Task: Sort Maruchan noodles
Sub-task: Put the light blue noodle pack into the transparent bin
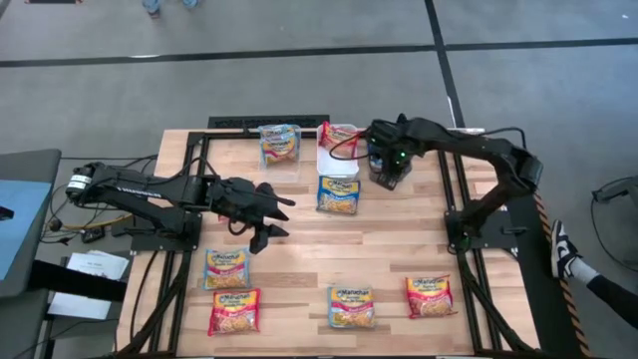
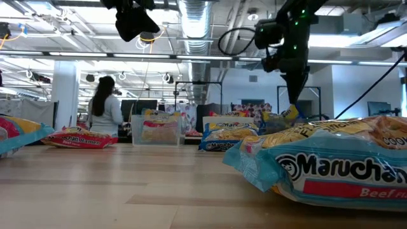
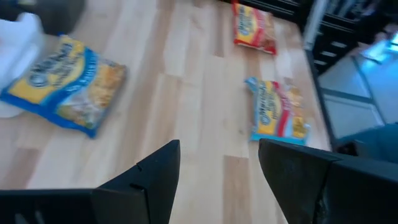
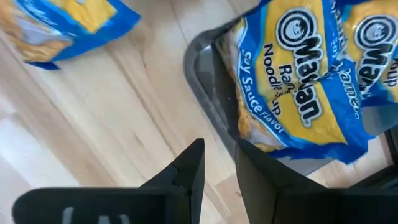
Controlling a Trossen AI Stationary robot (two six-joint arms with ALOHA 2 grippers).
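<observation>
Left gripper (image 1: 267, 214) hangs over the left-centre of the tabletop (image 1: 299, 249), jaws about half open and empty; its wrist view looks down on bare wood with packets ahead, so it reads as waiting or lining up a next pick, most likely among the loose packets near it. Just below it lies a blue Maruchan packet (image 1: 227, 268), with a red Maruchan packet (image 1: 234, 311) beside that toward the front edge. These, plus another blue packet (image 1: 351, 306) and a second red packet (image 1: 431, 297) along the front, lie flat and apart from one another, apparently unsorted stock. At the back, a clear bin (image 1: 280, 146) holds a blue-and-yellow packet standing on edge; next to it a white bin (image 1: 339, 150) carries a red packet, which suggests bins split by colour. A blue soy-sauce packet (image 1: 338, 194) lies on the tabletop touching the white bin's near side, not inside anything. Right gripper (image 1: 387, 165) hovers over the dark bin (image 4: 205, 81) at the back right. Its jaws stand a narrow gap apart with nothing between them, above the bin's rim, where blue soy-sauce packets (image 4: 292, 87) sit tilted inside. That placement fits a drop just made, though I judge this only from the empty jaws and the packets below.
</observation>
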